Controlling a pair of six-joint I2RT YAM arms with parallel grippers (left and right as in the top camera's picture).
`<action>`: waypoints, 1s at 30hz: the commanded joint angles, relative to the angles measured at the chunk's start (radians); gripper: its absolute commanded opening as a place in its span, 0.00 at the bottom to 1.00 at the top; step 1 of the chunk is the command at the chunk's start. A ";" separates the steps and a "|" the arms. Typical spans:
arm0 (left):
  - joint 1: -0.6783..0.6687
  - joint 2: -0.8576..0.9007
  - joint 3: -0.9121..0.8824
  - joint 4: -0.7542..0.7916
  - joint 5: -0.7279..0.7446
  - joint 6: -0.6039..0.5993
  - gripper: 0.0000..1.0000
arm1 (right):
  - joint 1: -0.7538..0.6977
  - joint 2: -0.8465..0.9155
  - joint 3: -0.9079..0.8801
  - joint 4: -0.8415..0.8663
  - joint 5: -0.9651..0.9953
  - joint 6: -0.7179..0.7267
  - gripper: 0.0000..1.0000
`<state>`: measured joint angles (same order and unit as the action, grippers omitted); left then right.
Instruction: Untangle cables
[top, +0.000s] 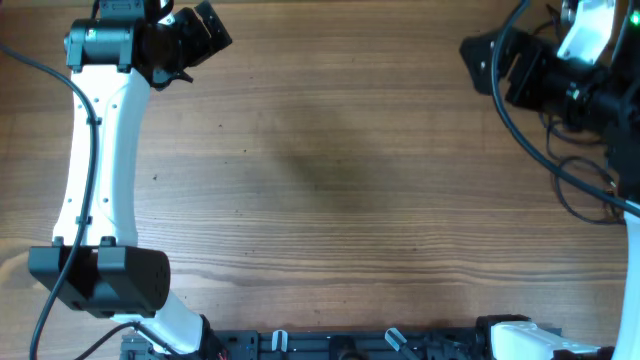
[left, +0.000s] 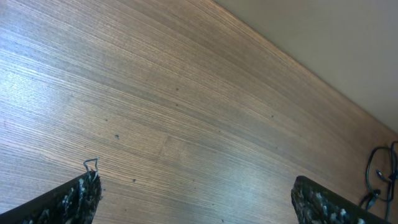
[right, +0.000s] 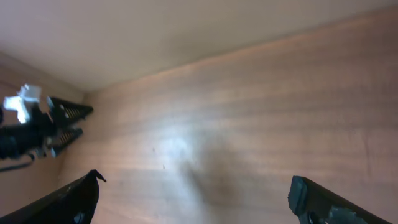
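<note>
The cables (top: 568, 205) are thin black cords in loose loops at the far right of the wooden table (top: 330, 190), partly hidden under my right arm. A bit of them shows at the right edge of the left wrist view (left: 380, 174). My left gripper (top: 205, 35) is open and empty at the table's back left, far from the cables; its fingers stand wide apart over bare wood (left: 196, 190). My right gripper (top: 487, 60) is open and empty at the back right, left of the cables; bare wood lies between its fingers (right: 193, 190).
The table's back edge meets a pale wall (left: 323, 37). A thick black robot wire (top: 520, 120) arcs over the right side. The arm bases and a black rail (top: 340, 345) line the front edge. The left arm (right: 37, 127) shows in the right wrist view.
</note>
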<state>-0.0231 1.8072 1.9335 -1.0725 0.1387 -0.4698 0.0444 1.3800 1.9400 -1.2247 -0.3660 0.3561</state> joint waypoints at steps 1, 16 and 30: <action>0.004 -0.016 0.010 0.002 -0.010 -0.009 1.00 | 0.011 -0.002 -0.003 -0.015 -0.003 -0.063 1.00; 0.004 -0.016 0.010 0.002 -0.010 -0.009 1.00 | 0.087 -0.266 -0.592 0.562 0.143 -0.173 1.00; 0.004 -0.016 0.010 0.002 -0.010 -0.009 1.00 | -0.016 -1.052 -1.613 1.289 0.333 -0.115 1.00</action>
<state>-0.0231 1.8072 1.9335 -1.0737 0.1387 -0.4698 0.0479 0.4274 0.4587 0.0158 -0.0616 0.1940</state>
